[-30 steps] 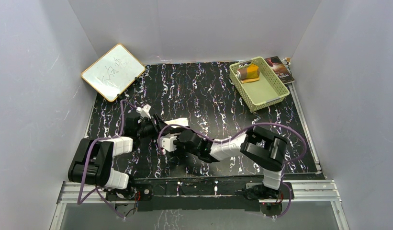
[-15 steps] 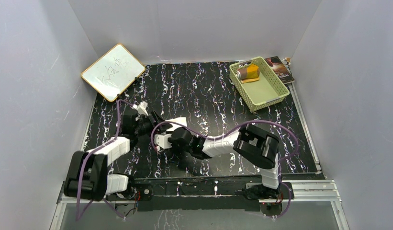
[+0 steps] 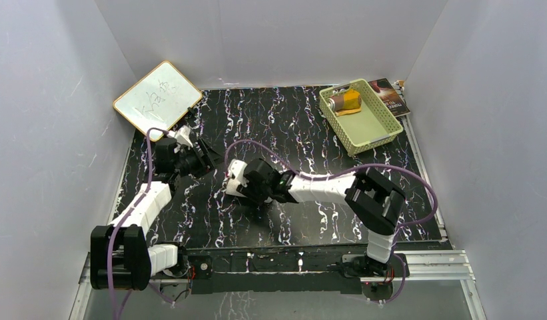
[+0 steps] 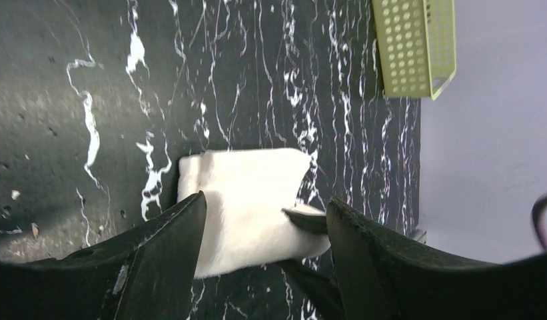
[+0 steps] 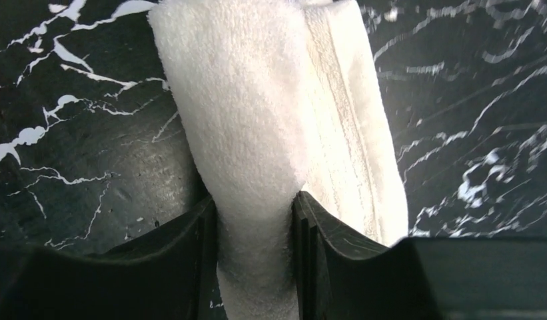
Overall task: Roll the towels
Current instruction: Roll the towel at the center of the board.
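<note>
a: so, where does your cream towel (image 5: 237, 100) sit?
b: on the table (image 3: 304, 127), toward the near left, partly rolled. your right gripper (image 5: 252, 208) is pinched tight on the rolled end, and a flat layer lies just beside the roll.
a: and your left gripper (image 4: 265, 200)?
b: its jaws stand apart, gripping nothing, clear of the cloth. your orange towel (image 3: 346, 101) lies rolled in the green basket (image 3: 379, 137) at the far right corner.
</note>
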{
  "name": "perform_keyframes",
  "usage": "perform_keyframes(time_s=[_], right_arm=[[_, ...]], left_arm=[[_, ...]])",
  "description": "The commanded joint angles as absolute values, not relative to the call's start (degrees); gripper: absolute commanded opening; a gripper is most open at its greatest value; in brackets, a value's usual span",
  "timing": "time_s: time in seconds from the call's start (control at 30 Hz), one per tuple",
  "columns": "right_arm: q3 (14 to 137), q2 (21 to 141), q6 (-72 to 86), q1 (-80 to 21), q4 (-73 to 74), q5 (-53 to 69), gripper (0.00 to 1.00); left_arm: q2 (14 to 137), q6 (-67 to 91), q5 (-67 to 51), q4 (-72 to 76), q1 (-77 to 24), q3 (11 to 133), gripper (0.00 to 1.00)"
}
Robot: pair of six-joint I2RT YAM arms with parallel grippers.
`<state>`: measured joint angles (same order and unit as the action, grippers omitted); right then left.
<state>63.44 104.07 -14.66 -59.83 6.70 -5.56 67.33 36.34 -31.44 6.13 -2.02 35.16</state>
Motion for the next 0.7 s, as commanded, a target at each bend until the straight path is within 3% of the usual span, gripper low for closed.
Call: perform_keyframes(time_s=[0.0, 0.37, 0.67], right_arm=[[67.7, 102.0, 1.1, -55.3, 16.1, 4.2, 0.39], [81.3, 114.6, 14.4, -40.2, 21.3, 32.6, 0.43], [83.3, 122.0, 20.9, -35.6, 18.2, 44.1, 0.48]], left_arm=[[67.7, 35.6, -37.5, 4.6, -1.9, 33.4, 0.65], [66.8, 41.4, -42.1, 12.5, -2.3, 24.6, 0.66], [77.4, 46.9, -41.3, 29.7, -6.1, 23.0, 0.66]])
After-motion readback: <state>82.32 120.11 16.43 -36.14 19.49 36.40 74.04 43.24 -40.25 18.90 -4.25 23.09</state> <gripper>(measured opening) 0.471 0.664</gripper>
